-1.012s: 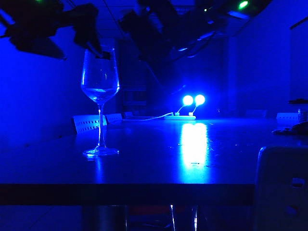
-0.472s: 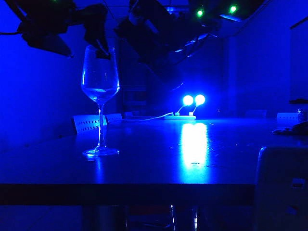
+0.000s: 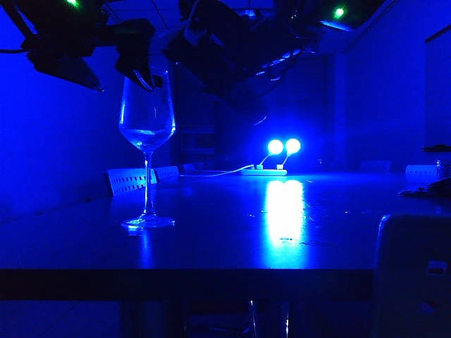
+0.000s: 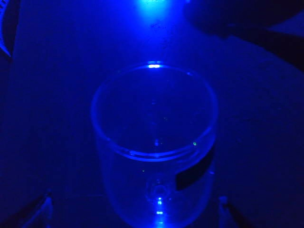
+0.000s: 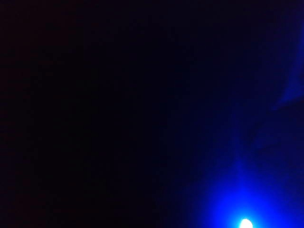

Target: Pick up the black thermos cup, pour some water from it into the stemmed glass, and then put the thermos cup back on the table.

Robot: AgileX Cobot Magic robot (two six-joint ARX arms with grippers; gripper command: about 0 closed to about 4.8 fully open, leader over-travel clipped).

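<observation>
The room is all blue light, so a lot here is guesswork. The stemmed glass (image 3: pixel 146 134) stands upright on the table (image 3: pixel 225 239), toward the left, with a bit of liquid already showing in the bowl.

The left gripper (image 3: pixel 134 67) hangs right at the rim. In the left wrist view its two fingertips (image 4: pixel 45 205) sit spread wide either side of the stemmed glass (image 4: pixel 154 147), not touching anything that I can see.

The right gripper (image 3: pixel 211 53) is up high over the middle. A big dark mass, which I take to be the black thermos cup (image 3: pixel 236 77), hangs tilted under it toward the glass. I honestly can't tell if its jaws are clamped or loose, because the right wrist view is almost pure black.

Where I reckon it could go wrong:
- That glass is tall on a thin stem and a small foot. One nudge at the rim from the left claw and it tips over.
- If the dark thing is the thermos and it's tilted short of the rim, water lands on the table instead of in the bowl.
- Both arms are crowded above the same spot, so they could bump each other.
- With light this bad, lining up the spout looks like a gamble.
</observation>
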